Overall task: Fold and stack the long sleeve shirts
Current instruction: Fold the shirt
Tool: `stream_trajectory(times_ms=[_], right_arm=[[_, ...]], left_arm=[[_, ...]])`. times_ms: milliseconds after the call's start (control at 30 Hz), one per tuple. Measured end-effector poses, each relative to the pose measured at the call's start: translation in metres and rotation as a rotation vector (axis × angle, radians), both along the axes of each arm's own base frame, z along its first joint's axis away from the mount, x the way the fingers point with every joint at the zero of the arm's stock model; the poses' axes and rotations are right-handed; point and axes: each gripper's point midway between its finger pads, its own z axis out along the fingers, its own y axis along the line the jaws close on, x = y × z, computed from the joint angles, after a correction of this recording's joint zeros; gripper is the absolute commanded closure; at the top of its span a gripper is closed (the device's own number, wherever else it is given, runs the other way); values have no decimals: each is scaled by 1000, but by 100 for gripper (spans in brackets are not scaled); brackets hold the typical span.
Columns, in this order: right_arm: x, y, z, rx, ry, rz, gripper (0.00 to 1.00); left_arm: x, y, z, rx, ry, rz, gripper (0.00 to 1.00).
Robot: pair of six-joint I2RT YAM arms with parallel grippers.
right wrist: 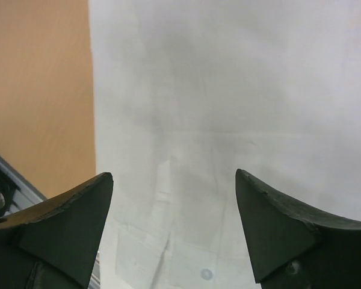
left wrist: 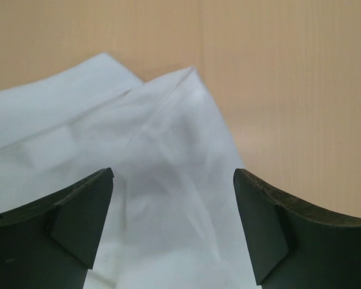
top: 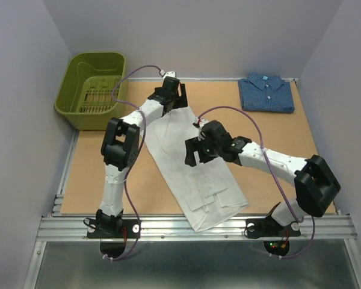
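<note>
The white shirt [top: 189, 174] lies as a long folded strip slanting from the table's far middle to the near edge. The dark blue shirt [top: 266, 93] lies folded at the far right corner. My left gripper [top: 173, 95] is open over the white shirt's far end; in the left wrist view its fingers straddle a folded corner of white cloth [left wrist: 180, 168]. My right gripper [top: 192, 152] is open above the shirt's middle; the right wrist view shows white cloth [right wrist: 216, 120] with a button between the fingers, nothing held.
A green plastic basket [top: 93, 87] stands on the table's far left corner. The wooden tabletop [top: 96, 174] shows left and right of the shirt. A metal rail [top: 198, 226] runs along the near edge.
</note>
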Motion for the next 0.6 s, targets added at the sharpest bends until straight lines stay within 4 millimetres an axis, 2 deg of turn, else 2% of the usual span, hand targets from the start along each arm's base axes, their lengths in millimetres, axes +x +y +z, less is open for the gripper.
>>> stream_trajectory(times_ms=[33, 100, 133, 200, 267, 300, 367, 467, 500, 600], right_arm=[[2, -5, 2, -2, -13, -14, 13], [5, -24, 3, -25, -33, -60, 13], [4, -31, 0, -41, -32, -76, 13], [-1, -43, -8, -77, -20, -93, 13], [-6, -51, -18, -106, -7, -104, 13], [-8, -55, -22, -121, 0, -112, 13], [-12, -63, -31, -154, 16, -126, 13], [-18, -71, -41, -180, 38, -147, 13], [-19, -72, -43, -185, 44, -150, 13], [-24, -76, -48, -199, 64, -151, 13]], left_arm=[[-15, 10, 11, -2, 13, 25, 6], [-30, 21, 38, -21, -8, 58, 6], [-43, 29, 60, -41, -30, 81, 6], [-60, 40, 90, -74, -71, 112, 6], [-79, 50, 111, -102, -98, 141, 7], [-86, 52, 114, -111, -103, 148, 7], [-103, 54, 106, -114, -83, 156, 8], [-129, 48, 67, -85, 7, 140, 7], [-139, 46, 44, -61, 62, 134, 8], [-155, 41, 2, -17, 163, 117, 8]])
